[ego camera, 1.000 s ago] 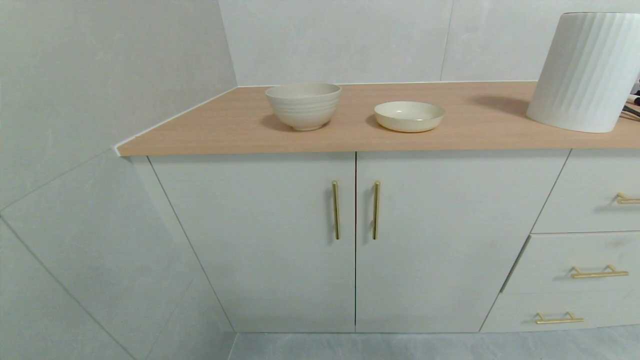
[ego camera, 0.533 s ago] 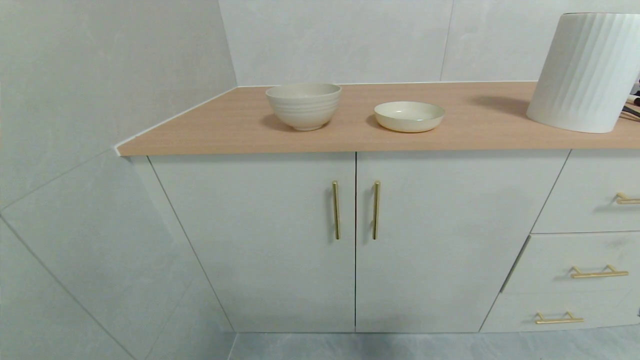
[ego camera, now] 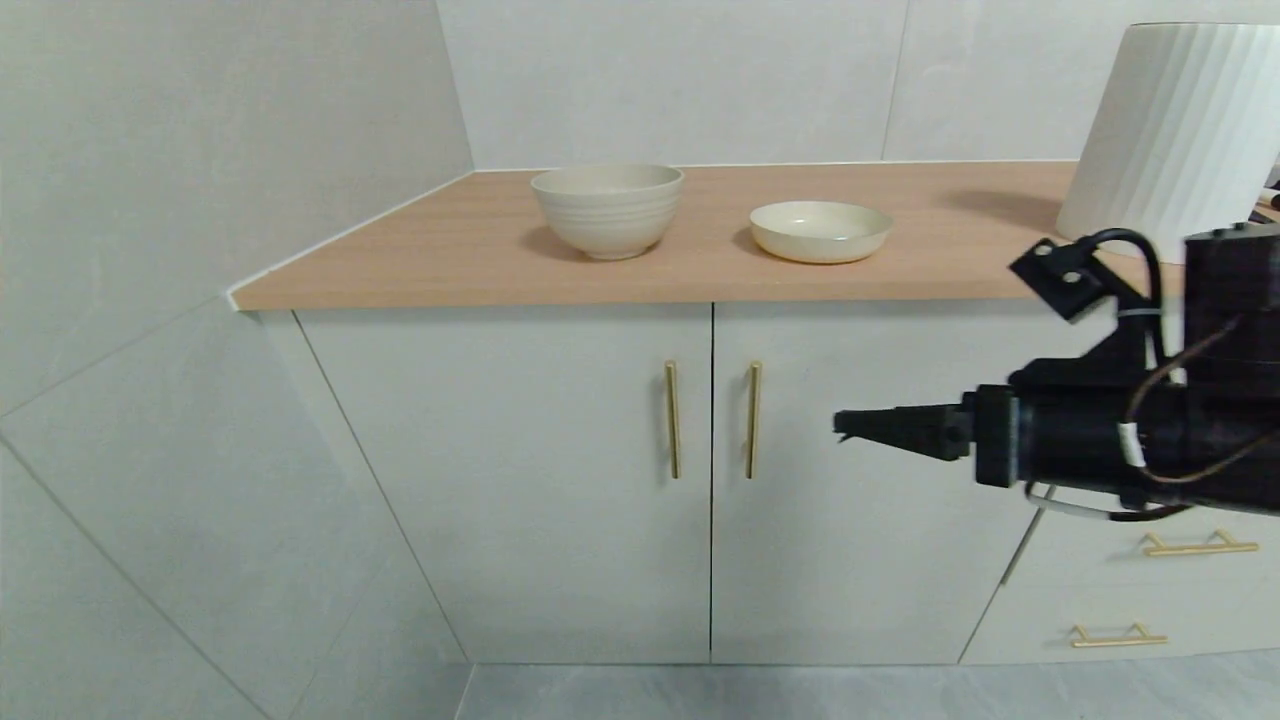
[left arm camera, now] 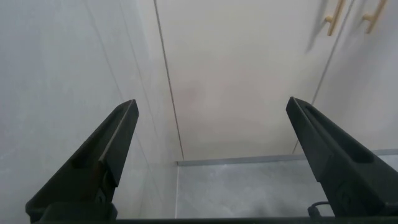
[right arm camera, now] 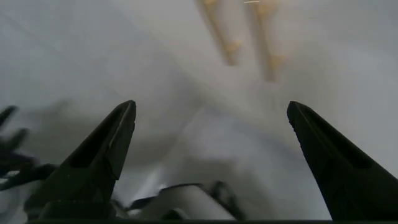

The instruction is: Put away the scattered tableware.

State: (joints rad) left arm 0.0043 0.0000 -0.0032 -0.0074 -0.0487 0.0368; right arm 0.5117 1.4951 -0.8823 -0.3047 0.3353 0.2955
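A deep beige bowl (ego camera: pixel 607 210) and a shallow cream dish (ego camera: pixel 820 231) stand side by side on the wooden countertop (ego camera: pixel 450 260), the bowl to the left. My right gripper (ego camera: pixel 845 425) hangs below counter height in front of the right cabinet door (ego camera: pixel 880 500), pointing left toward the gold handles (ego camera: pixel 752 420). In the right wrist view its fingers (right arm camera: pixel 99 155) stand wide apart with nothing between them, and the handles (right arm camera: pixel 224 31) lie ahead. My left gripper (left arm camera: pixel 211 106) is open and empty, low near the wall and the left cabinet door (left arm camera: pixel 249 81).
A tall white ribbed container (ego camera: pixel 1170 140) stands at the counter's right end. Drawers with gold pulls (ego camera: pixel 1198 545) are to the right of the doors. A tiled wall (ego camera: pixel 200 300) closes off the left side, and grey floor (ego camera: pixel 800 695) lies below.
My right arm has come into the head view from the right and now reaches left in front of the right cabinet door. The bowl and the dish have not moved.
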